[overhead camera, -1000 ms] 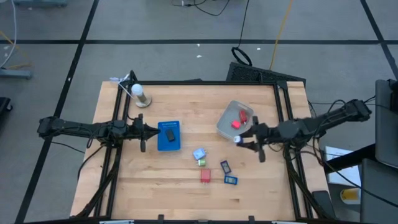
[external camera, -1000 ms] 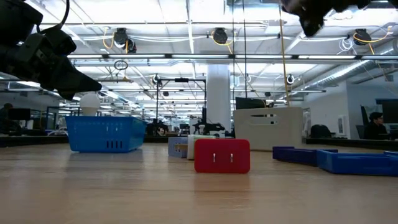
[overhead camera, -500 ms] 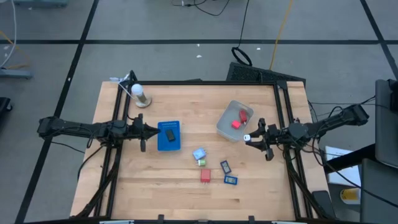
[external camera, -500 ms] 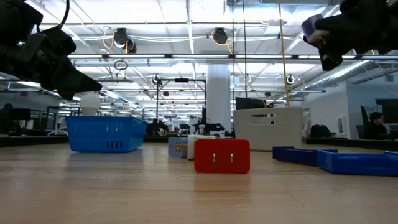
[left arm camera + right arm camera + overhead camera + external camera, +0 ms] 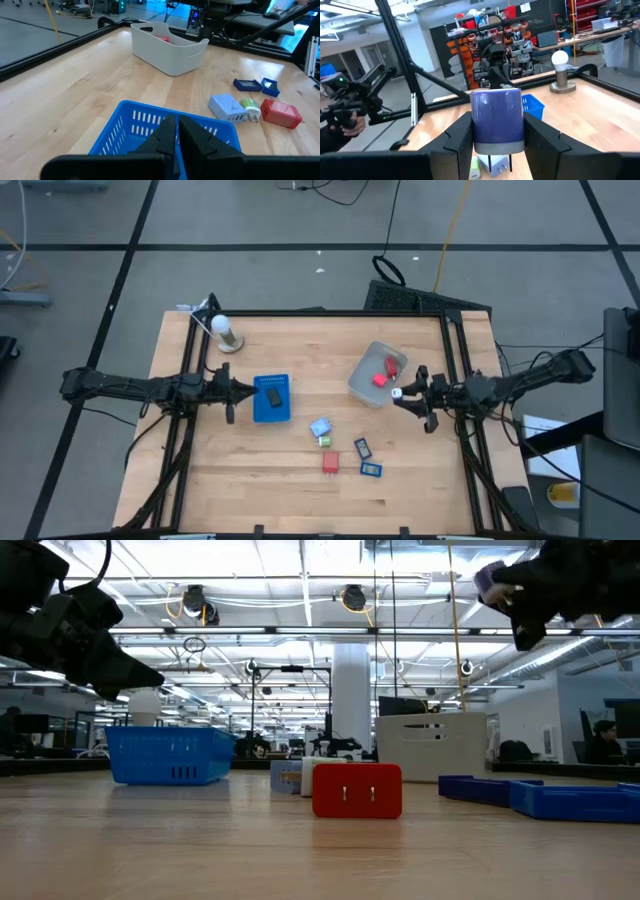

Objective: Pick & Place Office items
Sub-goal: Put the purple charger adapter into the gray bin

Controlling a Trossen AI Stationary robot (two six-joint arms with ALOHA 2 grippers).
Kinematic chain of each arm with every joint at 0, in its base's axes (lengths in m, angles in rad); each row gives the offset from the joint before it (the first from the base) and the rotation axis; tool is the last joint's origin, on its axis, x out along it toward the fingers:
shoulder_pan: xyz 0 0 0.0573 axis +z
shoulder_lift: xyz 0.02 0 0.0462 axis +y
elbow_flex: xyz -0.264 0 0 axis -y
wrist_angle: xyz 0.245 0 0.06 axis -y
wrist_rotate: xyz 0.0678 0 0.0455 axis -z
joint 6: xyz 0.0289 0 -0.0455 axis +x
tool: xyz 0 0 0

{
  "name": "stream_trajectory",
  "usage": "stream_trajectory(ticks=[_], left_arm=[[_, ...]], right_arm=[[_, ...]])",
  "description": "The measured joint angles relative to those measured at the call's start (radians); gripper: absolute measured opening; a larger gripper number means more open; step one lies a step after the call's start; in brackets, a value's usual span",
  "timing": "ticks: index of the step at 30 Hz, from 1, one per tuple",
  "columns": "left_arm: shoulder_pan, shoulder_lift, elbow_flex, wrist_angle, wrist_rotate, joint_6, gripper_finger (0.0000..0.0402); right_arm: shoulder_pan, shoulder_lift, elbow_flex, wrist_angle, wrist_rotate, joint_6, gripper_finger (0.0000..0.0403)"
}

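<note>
Take the grey tub (image 5: 377,374) as your landmark, and start at the near edge of the table, where your loose office items lie: a red block (image 5: 330,463) and a dark blue piece (image 5: 371,470) sit nearest, well apart from the tub on its near side, with a second dark blue piece (image 5: 361,447) just beyond them. Closer to the tub you have a small green piece (image 5: 325,441) touching or just beside a light blue-white block (image 5: 320,427). Your right gripper (image 5: 399,396) hangs in the air just beside the tub's near right corner, and its fingers are closed part-way on a deep violet-blue piece with a white end, held upright between them and clear of the table. Inside the tub two red pieces (image 5: 385,372) already rest. To the tub's left stands the blue tray (image 5: 271,399) with one black piece (image 5: 275,395) in it, and your left gripper (image 5: 247,391) waits at the tray's left edge, fingers pressed together and holding nothing. Farthest off, beyond the tray at the back left corner, a light bulb on a stand (image 5: 225,332) is upright.
</note>
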Motion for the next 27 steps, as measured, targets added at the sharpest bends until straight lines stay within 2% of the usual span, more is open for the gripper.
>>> stream_trajectory(ticks=[4, 7, 10, 14, 23, 27], left_arm=[[0.000, 0.000, 0.000, 0.000, -0.003, 0.000, 0.0021], [0.000, 0.000, 0.000, 0.000, -0.003, 0.000, 0.0021], [0.000, 0.000, 0.000, 0.000, -0.003, 0.000, 0.0021], [0.000, 0.000, 0.000, -0.001, -0.003, 0.000, 0.0021], [0.000, 0.000, 0.000, -0.002, -0.003, 0.012, 0.0021], [0.000, 0.000, 0.000, -0.002, -0.003, 0.013, 0.0021]], right_arm=[[-0.020, 0.115, 0.133, -0.126, 0.002, -0.001, 0.0127], [-0.044, 0.209, 0.249, -0.273, 0.056, 0.014, 0.0127], [-0.083, 0.292, 0.365, -0.433, 0.099, 0.047, 0.0127], [-0.151, 0.396, 0.474, -0.594, 0.100, 0.090, 0.0127], [-0.333, 0.589, 0.502, -0.766, 0.069, 0.185, 0.0127], [-0.380, 0.639, 0.501, -0.778, 0.069, 0.190, 0.0127]])
